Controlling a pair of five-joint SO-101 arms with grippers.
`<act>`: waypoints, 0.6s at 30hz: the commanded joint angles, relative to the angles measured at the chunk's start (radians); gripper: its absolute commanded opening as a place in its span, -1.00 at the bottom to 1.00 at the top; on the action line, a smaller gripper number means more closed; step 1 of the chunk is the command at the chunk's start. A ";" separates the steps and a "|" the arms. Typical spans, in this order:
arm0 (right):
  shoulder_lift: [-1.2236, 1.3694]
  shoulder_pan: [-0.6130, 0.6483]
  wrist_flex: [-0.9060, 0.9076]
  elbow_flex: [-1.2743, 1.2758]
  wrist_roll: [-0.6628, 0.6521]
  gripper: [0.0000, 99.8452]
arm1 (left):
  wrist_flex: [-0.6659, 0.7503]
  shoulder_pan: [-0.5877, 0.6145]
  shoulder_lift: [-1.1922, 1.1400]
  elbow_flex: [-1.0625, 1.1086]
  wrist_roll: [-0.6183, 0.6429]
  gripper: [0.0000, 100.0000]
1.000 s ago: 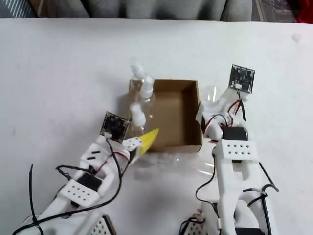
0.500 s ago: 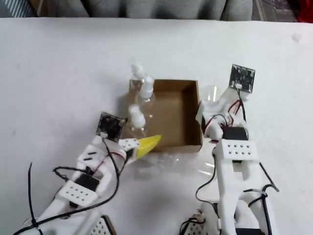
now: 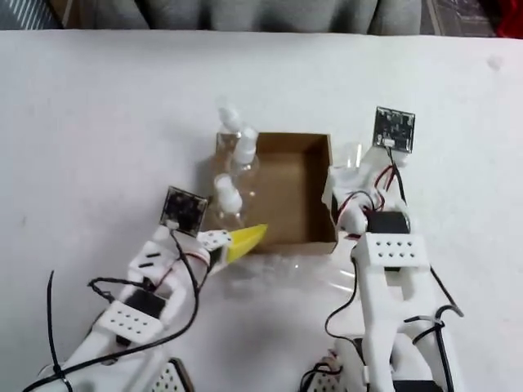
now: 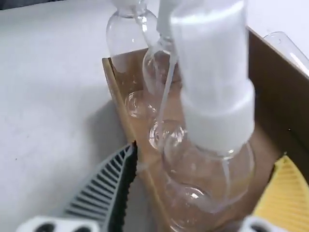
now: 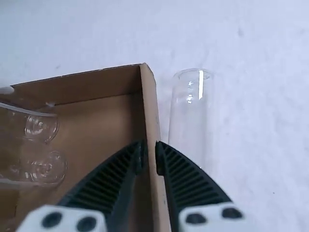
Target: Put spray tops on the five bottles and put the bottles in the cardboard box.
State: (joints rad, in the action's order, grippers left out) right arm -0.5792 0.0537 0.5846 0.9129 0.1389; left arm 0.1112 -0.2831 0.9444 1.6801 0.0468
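The cardboard box (image 3: 286, 192) sits mid-table. Three clear bottles with white spray tops stand along its left side: far (image 3: 229, 116), middle (image 3: 245, 147) and near (image 3: 227, 194). My left gripper (image 3: 237, 241) is open at the box's front left corner. Its grey finger is outside the wall and its yellow finger (image 4: 282, 193) inside. The near bottle (image 4: 212, 111) stands between them. My right gripper (image 5: 149, 145) is shut on the box's right wall (image 5: 150, 116). A clear bottle without a top (image 5: 190, 111) lies just outside that wall (image 3: 351, 155).
White tabletop (image 3: 106, 122) lies open to the left, behind and to the right of the box. Faint clear shapes (image 3: 282, 265) lie on the table in front of the box, between the two arms. Grey furniture lines the far edge.
My left gripper is still at the near bottle. My right arm's wrist has shifted slightly to the left at the box wall.
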 commanded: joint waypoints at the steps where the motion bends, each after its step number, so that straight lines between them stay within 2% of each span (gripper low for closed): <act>1: -0.004 0.008 -0.016 -0.035 -0.014 -0.96 | 0.014 0.013 0.013 -0.044 -0.006 -0.22; 4: -0.004 0.008 -0.016 -0.035 -0.015 -0.96 | 0.012 0.015 0.051 -0.040 -0.006 -0.22; 6: -0.004 0.008 -0.016 -0.035 -0.017 -0.96 | -0.037 0.015 0.105 -0.037 -0.005 -0.22; 18: -0.004 0.010 -0.015 -0.032 -0.023 -0.96 | -0.724 0.015 0.750 -0.035 -0.006 -0.23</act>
State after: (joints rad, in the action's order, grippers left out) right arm -0.5792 0.0537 0.5846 0.9129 0.1297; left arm -0.3951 -0.2677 1.4661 1.6801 0.0468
